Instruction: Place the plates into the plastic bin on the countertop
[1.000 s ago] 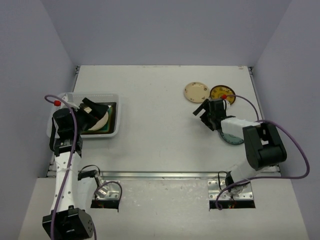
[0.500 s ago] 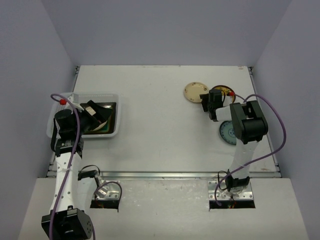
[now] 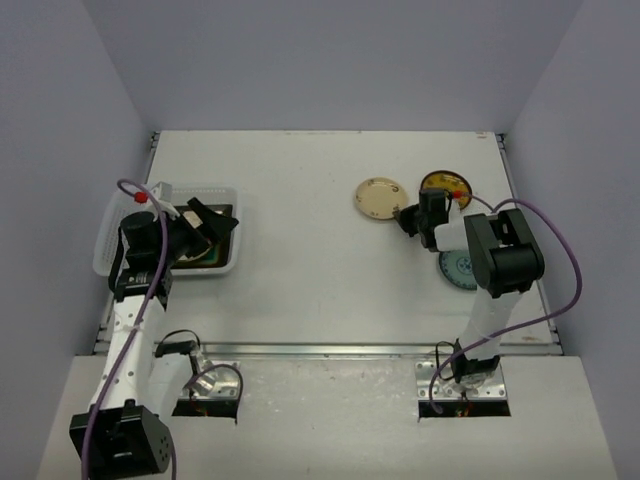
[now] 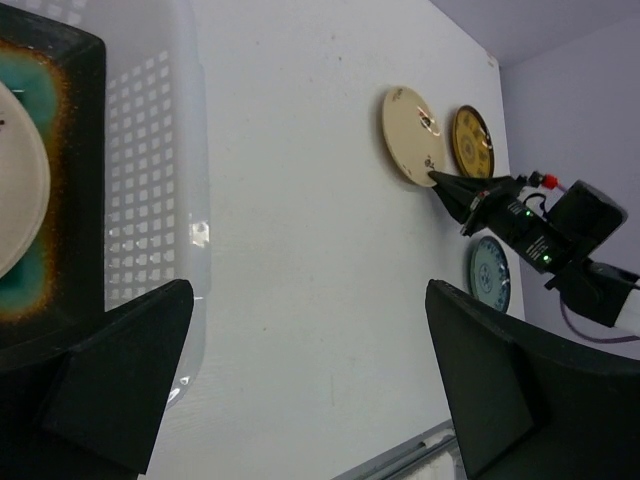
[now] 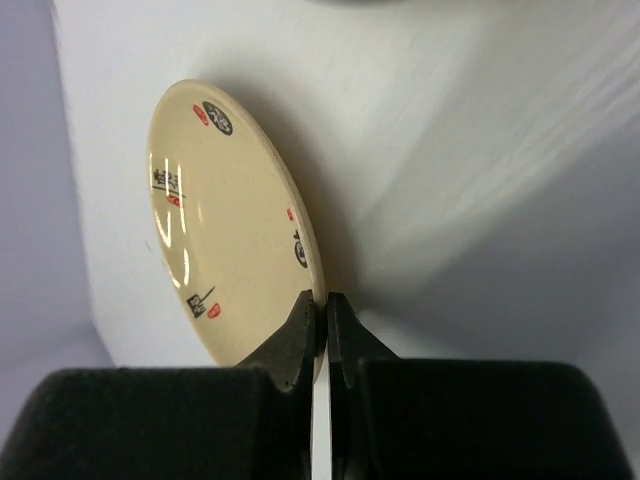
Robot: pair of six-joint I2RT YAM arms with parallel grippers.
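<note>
The right hand (image 5: 322, 328) pinches the rim of a tilted cream plate (image 5: 225, 230) – the left hand (image 3: 205, 222) hangs wide open over the bin (image 4: 150, 180), which holds a teal plate (image 4: 25, 65).

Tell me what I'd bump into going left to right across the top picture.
First the plastic bin, then the cream plate, then the brown-yellow plate. The blue-grey plate overlaps the brown-yellow one sideways, so I left it out.
</note>
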